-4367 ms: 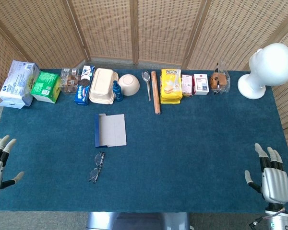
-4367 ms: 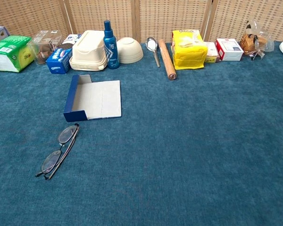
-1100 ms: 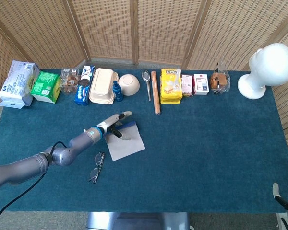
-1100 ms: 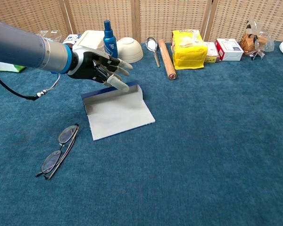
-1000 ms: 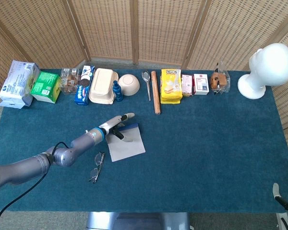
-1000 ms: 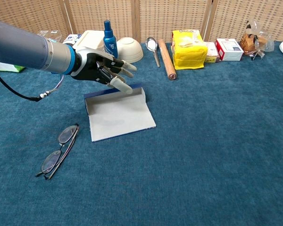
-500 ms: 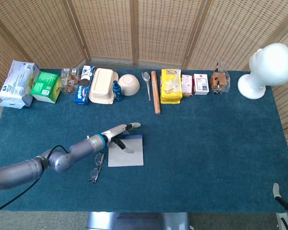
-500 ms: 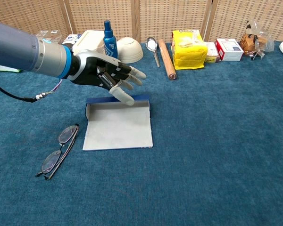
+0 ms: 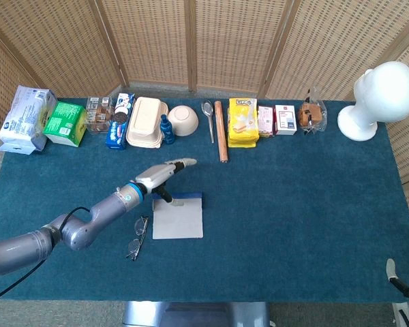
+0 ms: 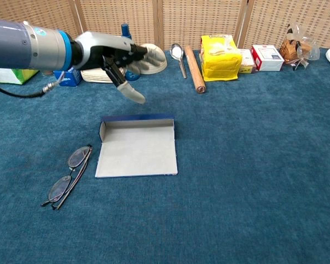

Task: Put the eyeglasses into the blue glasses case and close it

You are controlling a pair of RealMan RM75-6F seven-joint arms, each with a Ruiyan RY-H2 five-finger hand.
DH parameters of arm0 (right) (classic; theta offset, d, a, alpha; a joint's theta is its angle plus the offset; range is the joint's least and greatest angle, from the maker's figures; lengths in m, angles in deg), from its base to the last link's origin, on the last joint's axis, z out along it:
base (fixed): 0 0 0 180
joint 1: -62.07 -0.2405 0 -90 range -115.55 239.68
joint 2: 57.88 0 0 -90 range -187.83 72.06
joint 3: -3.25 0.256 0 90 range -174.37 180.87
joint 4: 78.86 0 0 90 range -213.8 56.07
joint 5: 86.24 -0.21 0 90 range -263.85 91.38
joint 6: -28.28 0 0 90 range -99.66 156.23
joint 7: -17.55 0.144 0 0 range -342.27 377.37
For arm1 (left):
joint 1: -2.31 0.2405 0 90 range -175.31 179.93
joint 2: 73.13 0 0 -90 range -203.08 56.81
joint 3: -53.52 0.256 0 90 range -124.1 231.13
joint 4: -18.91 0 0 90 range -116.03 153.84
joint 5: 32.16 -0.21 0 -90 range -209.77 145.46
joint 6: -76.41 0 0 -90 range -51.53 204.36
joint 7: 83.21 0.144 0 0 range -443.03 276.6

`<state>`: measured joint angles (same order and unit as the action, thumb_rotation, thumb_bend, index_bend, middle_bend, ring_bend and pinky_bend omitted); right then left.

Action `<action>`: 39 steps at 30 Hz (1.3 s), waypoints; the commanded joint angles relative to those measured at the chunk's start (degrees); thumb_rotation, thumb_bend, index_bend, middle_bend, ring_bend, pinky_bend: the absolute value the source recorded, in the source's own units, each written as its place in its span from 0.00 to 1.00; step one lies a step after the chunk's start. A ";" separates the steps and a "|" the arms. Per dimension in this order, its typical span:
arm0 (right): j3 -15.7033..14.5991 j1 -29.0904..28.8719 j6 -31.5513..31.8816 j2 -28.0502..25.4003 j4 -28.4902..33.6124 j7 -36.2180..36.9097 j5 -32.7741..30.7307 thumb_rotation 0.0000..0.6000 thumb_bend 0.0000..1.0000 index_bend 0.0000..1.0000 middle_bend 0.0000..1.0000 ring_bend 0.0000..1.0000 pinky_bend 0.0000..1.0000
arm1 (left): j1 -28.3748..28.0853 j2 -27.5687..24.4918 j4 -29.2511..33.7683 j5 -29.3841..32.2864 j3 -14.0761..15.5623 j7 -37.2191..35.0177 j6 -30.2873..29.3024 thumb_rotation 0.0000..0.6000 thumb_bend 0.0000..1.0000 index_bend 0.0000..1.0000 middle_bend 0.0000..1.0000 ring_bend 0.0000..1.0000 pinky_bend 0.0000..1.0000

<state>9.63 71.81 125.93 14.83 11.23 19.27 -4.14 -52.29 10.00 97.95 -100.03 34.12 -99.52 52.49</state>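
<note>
Both views bright and evenly lit by diffuse overhead light; shadows soft and short. Worktop (image 9: 293, 197) free of glare. Focus sharp throughout; left hand (image 10: 113, 55) slightly motion-blurred. Mild wide-angle distortion toward 3 and 9 o'clock.

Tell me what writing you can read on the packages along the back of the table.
"OREO": on the blue pack, partly hidden by the arm in the chest view.
"LIPO", roughly: on the yellow bag; the letters are small.
Green box: printed, too small to read.
White bag: a round blue logo, unreadable.
Red-and-white box: a label, too blurred to read.
Blue bottle: nothing legible.
</note>
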 commanded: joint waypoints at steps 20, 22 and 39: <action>0.31 -3.11 -3.41 1.46 0.87 -3.12 0.67 1.00 0.39 0.00 0.19 0.00 0.05 | 10.74 -6.79 -5.94 -44.12 24.59 1.39 -41.90 1.00 0.17 0.19 0.07 0.00 0.00; 0.36 -3.58 -3.90 1.60 1.25 -3.85 0.77 1.00 0.39 0.00 0.19 0.00 0.05 | 12.07 -7.04 -6.87 -46.37 27.06 1.81 -44.44 1.00 0.17 0.20 0.07 0.00 0.00; 0.23 -4.20 -3.92 1.77 2.90 -6.07 0.70 1.00 0.39 0.00 0.19 0.00 0.06 | 13.62 -2.67 -19.11 -51.99 32.55 8.08 -49.38 1.00 0.17 0.20 0.05 0.00 0.00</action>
<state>9.86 67.61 122.00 16.61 14.12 13.21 -3.44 -38.63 6.14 80.61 -151.27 66.34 -92.59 3.79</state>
